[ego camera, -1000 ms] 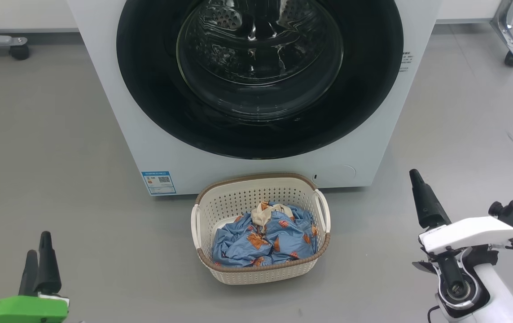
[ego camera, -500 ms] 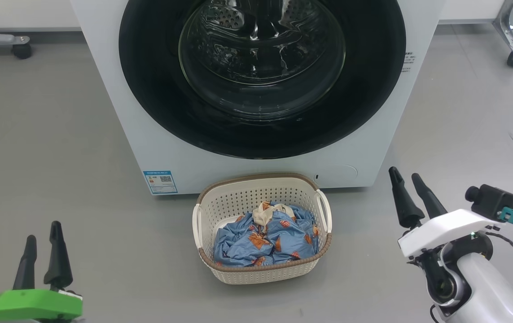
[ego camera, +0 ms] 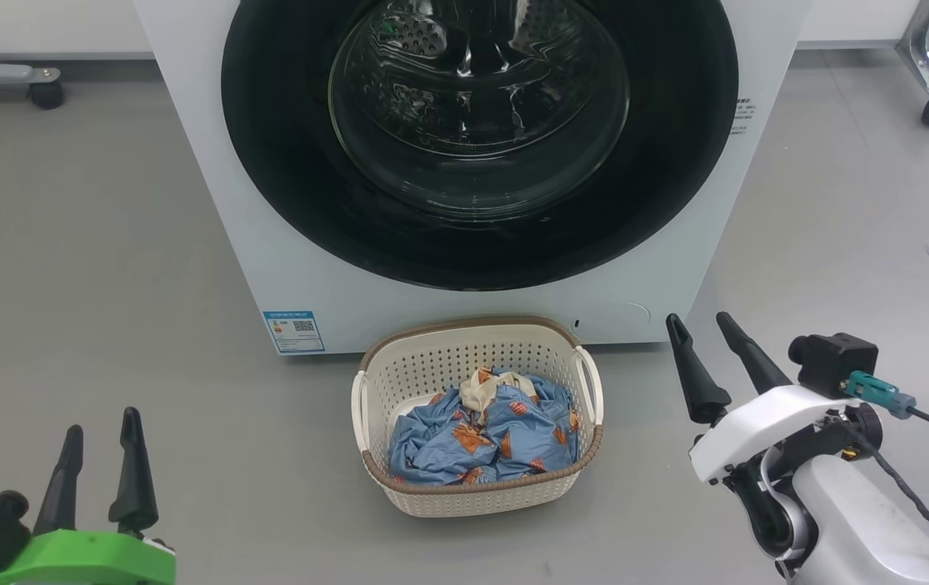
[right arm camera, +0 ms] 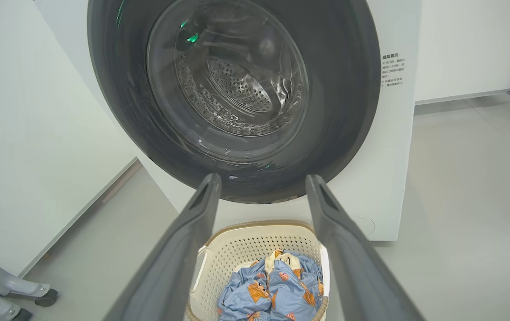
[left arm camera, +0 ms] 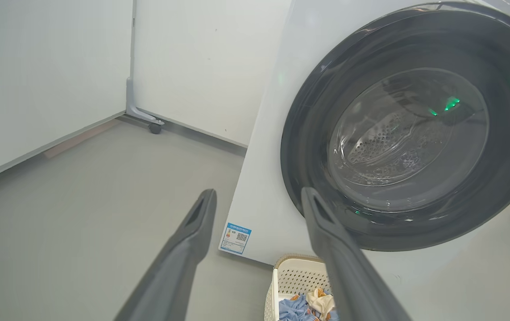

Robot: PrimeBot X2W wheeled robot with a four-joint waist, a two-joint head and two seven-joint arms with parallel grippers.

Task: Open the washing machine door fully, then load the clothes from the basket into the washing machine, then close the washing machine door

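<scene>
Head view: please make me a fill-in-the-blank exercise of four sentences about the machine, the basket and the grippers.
1. The washing machine door is ____ (open / closed).
2. The basket stands on the floor in ____ of the washing machine.
3. The clothes lie ____ the basket (inside / beside).
4. The left gripper and the right gripper are both ____ and empty (open / shut).
Missing words: closed; front; inside; open.

A smooth grey floor (ego camera: 82,244) is spreading across the room, softly reflecting even light. White wall panels (left arm camera: 205,58) are rising behind it. A grey metal leg (ego camera: 1,73) on a black castor (ego camera: 47,96) is standing far left, another leg (ego camera: 926,57) far right
</scene>
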